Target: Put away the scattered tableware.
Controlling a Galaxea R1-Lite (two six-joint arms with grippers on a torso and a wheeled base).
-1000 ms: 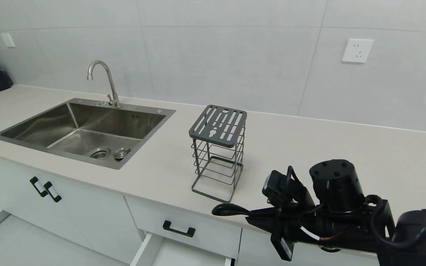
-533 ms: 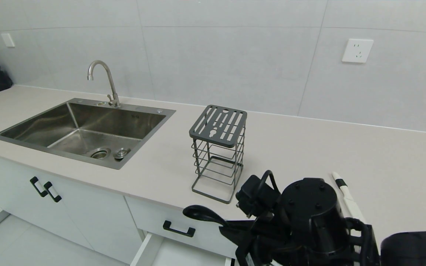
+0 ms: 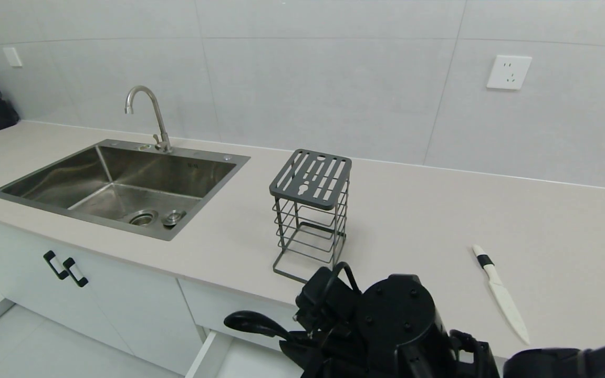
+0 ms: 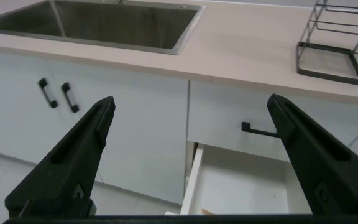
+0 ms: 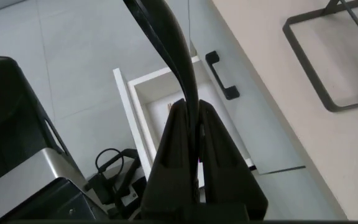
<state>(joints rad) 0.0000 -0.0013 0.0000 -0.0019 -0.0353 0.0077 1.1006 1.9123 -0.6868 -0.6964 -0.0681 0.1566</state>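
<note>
My right gripper (image 3: 298, 348) is shut on the handle of a black spoon (image 3: 250, 322), holding it out past the counter's front edge, above the open drawer (image 3: 227, 357). From the right wrist, the spoon (image 5: 166, 43) rises out of the closed fingers (image 5: 174, 127) over that drawer (image 5: 157, 106). A white knife (image 3: 498, 292) with a black band lies flat on the counter at the right. My left gripper (image 4: 191, 124) is open and holds nothing, low in front of the cabinets, facing the drawer (image 4: 241, 186).
A dark wire rack (image 3: 310, 215) with a slotted top stands mid-counter near the front edge. The steel sink (image 3: 118, 184) and its tap (image 3: 147, 113) are on the left. Cabinet doors with black handles (image 3: 63, 265) sit below the counter.
My right arm has swung left off the counter with the black spoon in it, uncovering the white knife. The rack and knife have not moved.
</note>
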